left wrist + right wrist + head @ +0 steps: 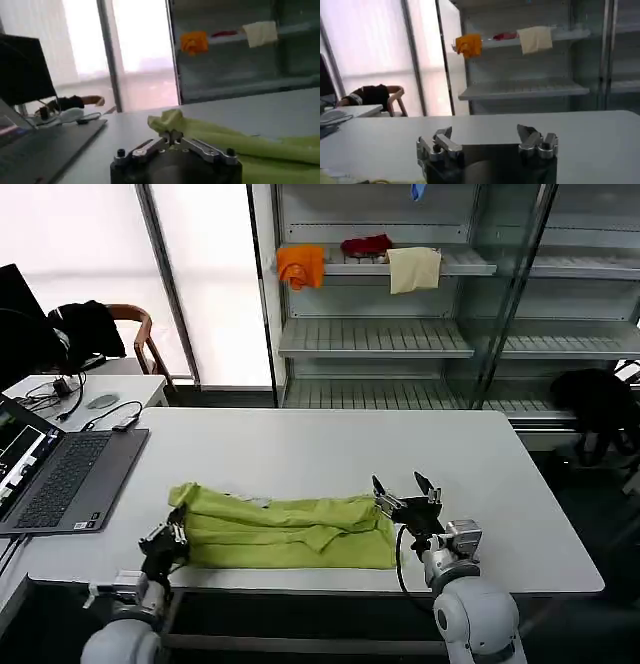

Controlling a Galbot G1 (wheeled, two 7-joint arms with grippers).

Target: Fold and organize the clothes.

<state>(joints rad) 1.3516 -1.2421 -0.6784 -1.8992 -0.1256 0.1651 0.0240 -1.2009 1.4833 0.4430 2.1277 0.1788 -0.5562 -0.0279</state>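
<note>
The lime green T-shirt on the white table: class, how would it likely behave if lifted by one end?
The T-shirt lies in soft, rumpled folds, so it would probably sag and unfold rather than stay stiff. It looks like thin cloth, likely light. Pushed across the smooth table, it would probably bunch up instead of sliding as one piece.

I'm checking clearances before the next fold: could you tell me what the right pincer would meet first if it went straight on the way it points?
Probably nothing nearby: the open right pincer points across bare table toward the far edge; the T-shirt lies beside it.
</note>
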